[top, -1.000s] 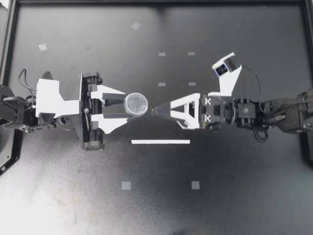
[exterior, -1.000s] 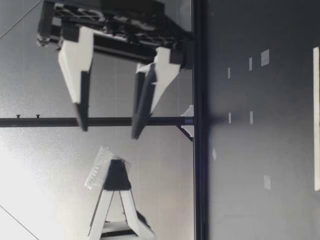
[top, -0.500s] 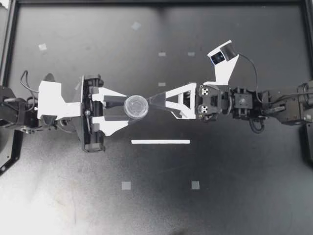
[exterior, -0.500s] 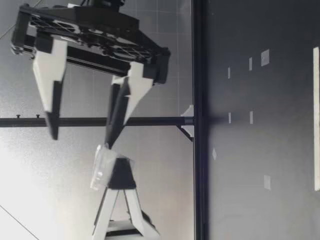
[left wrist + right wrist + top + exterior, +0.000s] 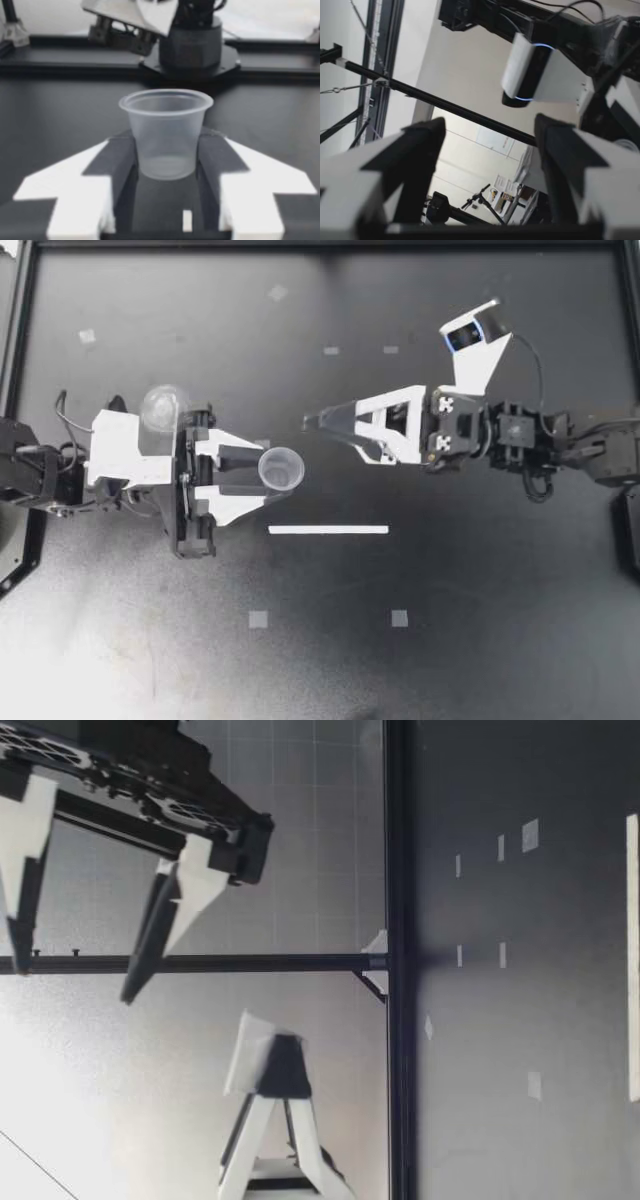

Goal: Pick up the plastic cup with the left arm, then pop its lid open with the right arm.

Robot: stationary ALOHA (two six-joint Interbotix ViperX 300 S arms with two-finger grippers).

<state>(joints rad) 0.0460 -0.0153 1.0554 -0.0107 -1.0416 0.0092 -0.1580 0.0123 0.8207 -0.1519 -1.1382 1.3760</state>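
My left gripper (image 5: 258, 472) is shut on a small clear plastic cup (image 5: 281, 469), mouth upward, held above the table. In the left wrist view the cup (image 5: 166, 132) stands upright between the dark pads (image 5: 111, 165), gripped near its base. My right gripper (image 5: 312, 423) is open, turned on its side, apart from the cup on its far right. In the low view my right gripper (image 5: 72, 970) hangs higher than the cup (image 5: 258, 1055). The right wrist view shows its open fingers (image 5: 415, 160) aimed up at the ceiling, nothing between them. A translucent round shape (image 5: 163, 405), like a second cup, shows over my left arm.
A white tape strip (image 5: 328, 530) lies on the black table near the cup, with small tape squares (image 5: 258, 619) toward the front. A black frame (image 5: 20, 330) borders the table. My left arm's wrist camera shows in the right wrist view.
My right gripper has pulled away from the cup, rising and moving slightly toward the far side. The cup has shifted slightly nearer in my left gripper. The translucent round shape has appeared over my left arm.
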